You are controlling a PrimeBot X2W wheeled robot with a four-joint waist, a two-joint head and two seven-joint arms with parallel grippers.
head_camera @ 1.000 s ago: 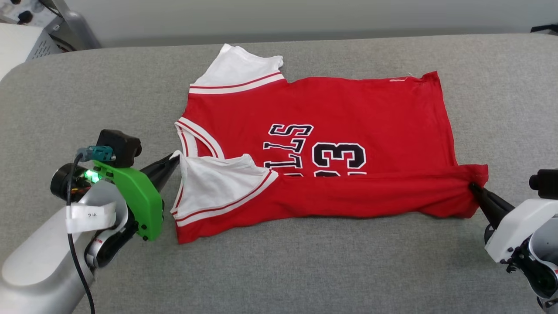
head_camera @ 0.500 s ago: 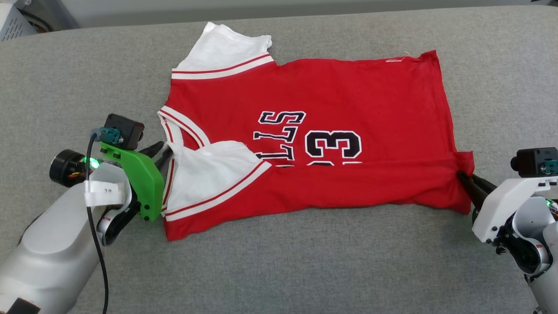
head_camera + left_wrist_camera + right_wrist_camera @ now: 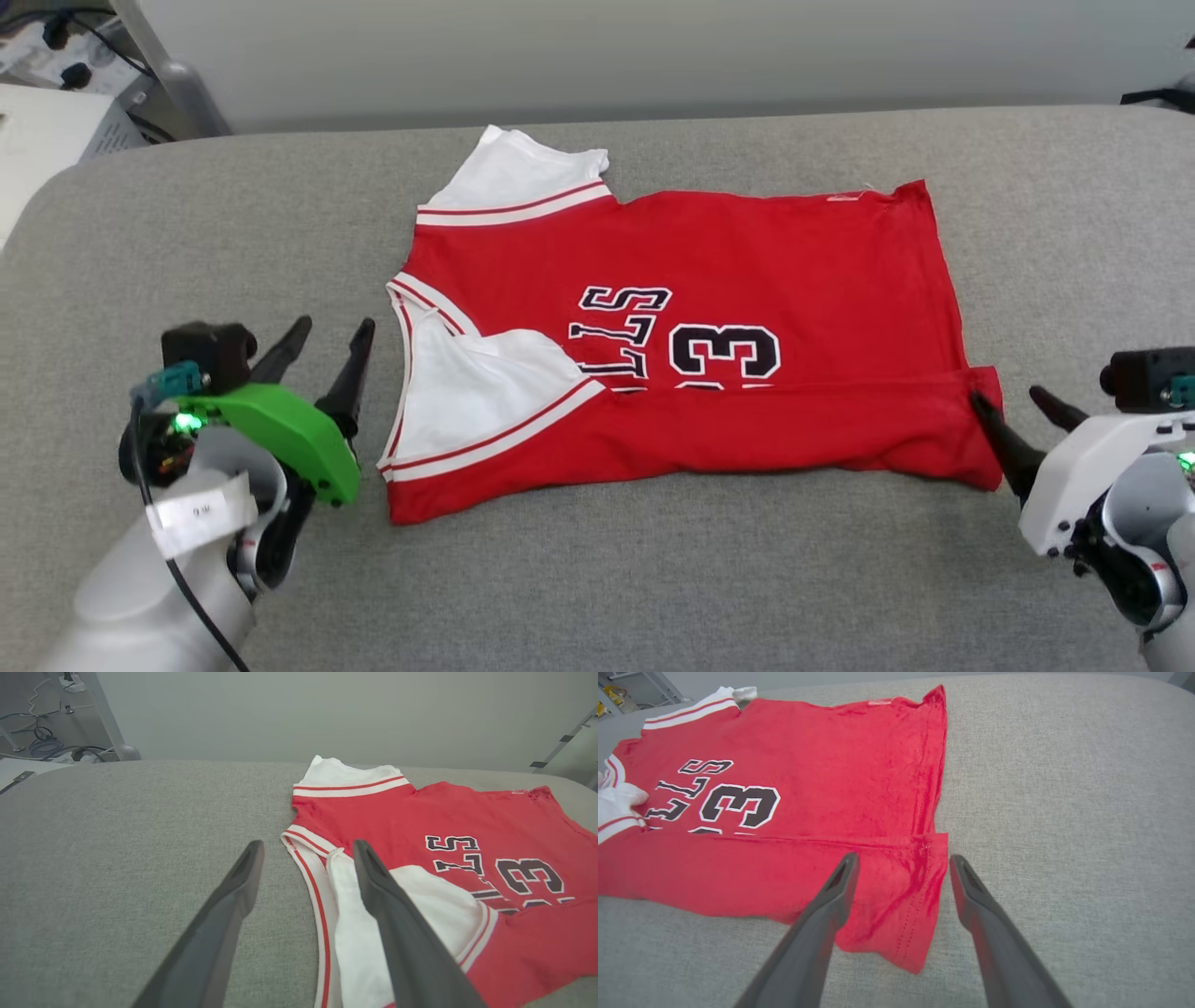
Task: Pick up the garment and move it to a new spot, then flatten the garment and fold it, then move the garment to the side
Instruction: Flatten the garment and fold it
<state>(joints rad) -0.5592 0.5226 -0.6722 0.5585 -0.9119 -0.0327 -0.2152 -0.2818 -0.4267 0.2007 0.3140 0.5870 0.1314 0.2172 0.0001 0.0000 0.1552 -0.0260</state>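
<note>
Head view, garment: you see the garment (image 3: 728, 271) flat on the grey padded surface (image 3: 653, 588), its near edge folded up over the lower "23".
Head view, claws: your left gripper (image 3: 334, 327) is spread just beside the collar. Your right gripper (image 3: 1006, 397) is spread at the hem corner.
Left wrist view: fingers wide apart, one over the white sleeve (image 3: 434, 905), nothing pinched.
Right wrist view: spread fingers straddle the hem corner, empty.
</note>
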